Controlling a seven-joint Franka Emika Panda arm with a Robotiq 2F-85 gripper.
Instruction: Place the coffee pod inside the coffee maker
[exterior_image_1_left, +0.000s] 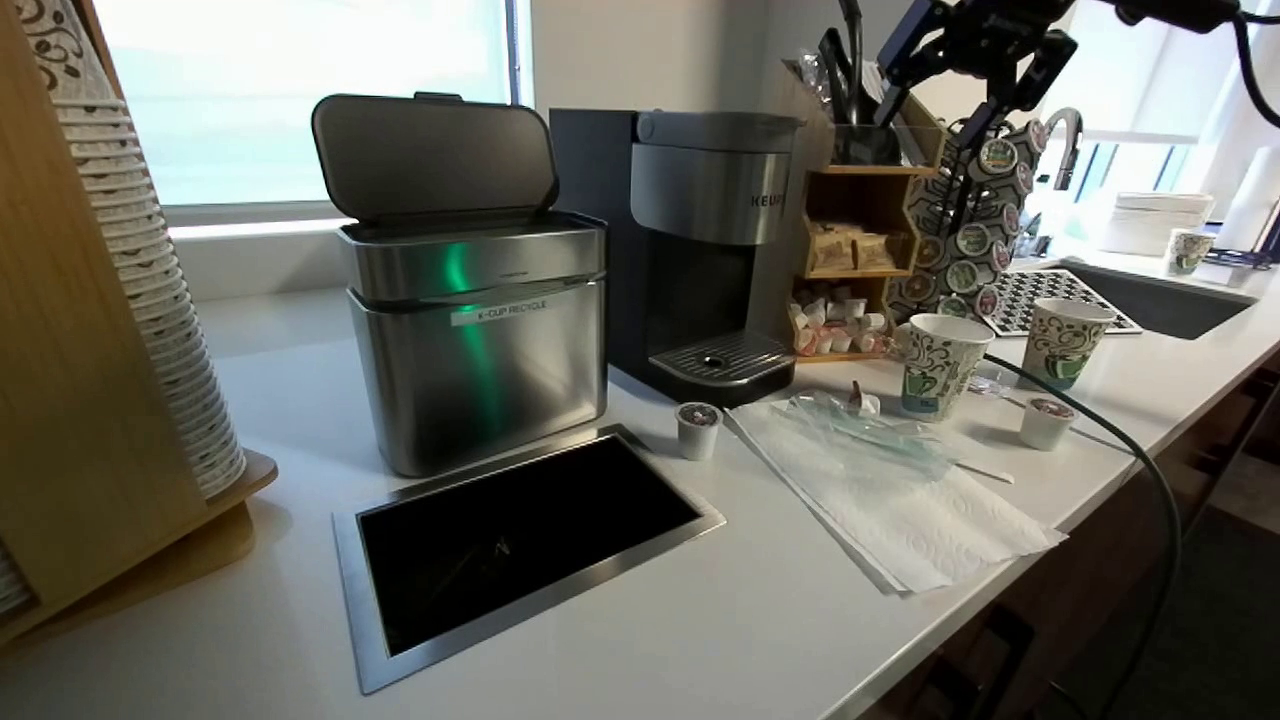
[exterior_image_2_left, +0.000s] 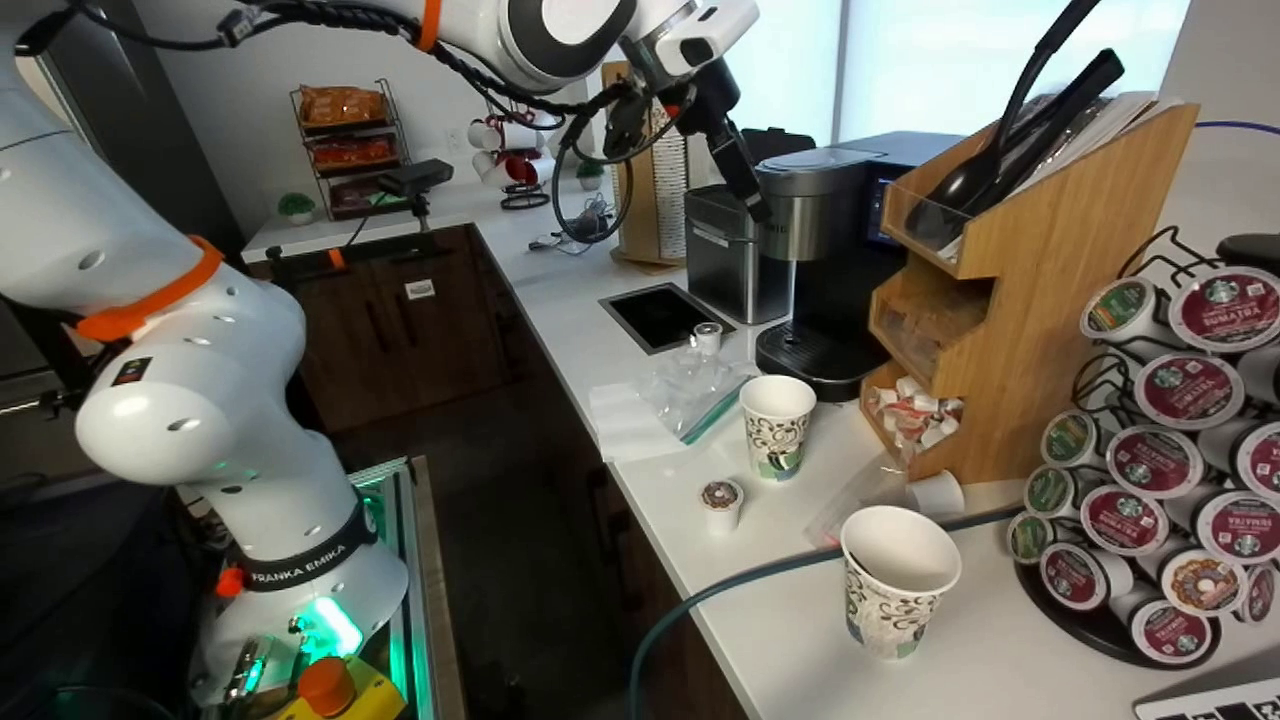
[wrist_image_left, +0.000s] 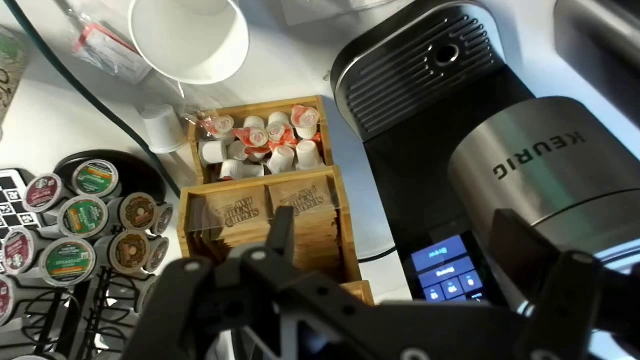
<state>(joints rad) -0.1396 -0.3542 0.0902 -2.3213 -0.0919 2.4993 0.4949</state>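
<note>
Tool (exterior_image_1_left: 924, 130) spread and empty, upper right in an exterior view, I'd guess because the closed coffee maker (exterior_image_1_left: 688, 235) needs opening first; the likeliest pod (exterior_image_1_left: 698, 432) stands mid-frame on the worktop (exterior_image_1_left: 740, 600).

Worktop (exterior_image_1_left: 620, 620), white. Steel bin (exterior_image_1_left: 500, 375), lid (exterior_image_1_left: 435, 155) raised, label (exterior_image_1_left: 500, 313) reading K-CUP RECYCLE. Framed opening (exterior_image_1_left: 545, 596), recessed, just beside the bin. Paper towels (exterior_image_1_left: 930, 530), flat, plastic bag (exterior_image_2_left: 685, 390) partly on them. Paper cups (exterior_image_1_left: 940, 360), patterned, upright, standing apart. Wooden organizer (exterior_image_2_left: 1050, 310): black utensils (exterior_image_2_left: 1085, 88) on top, brown packets (wrist_image_left: 315, 230) midway, small white tubs (wrist_image_left: 280, 158) below. Further off, in an exterior view: sink (exterior_image_1_left: 1165, 300) with faucet (exterior_image_1_left: 1073, 140); in an exterior view: tiered rack (exterior_image_2_left: 350, 129), mugs (exterior_image_2_left: 512, 135).
</note>
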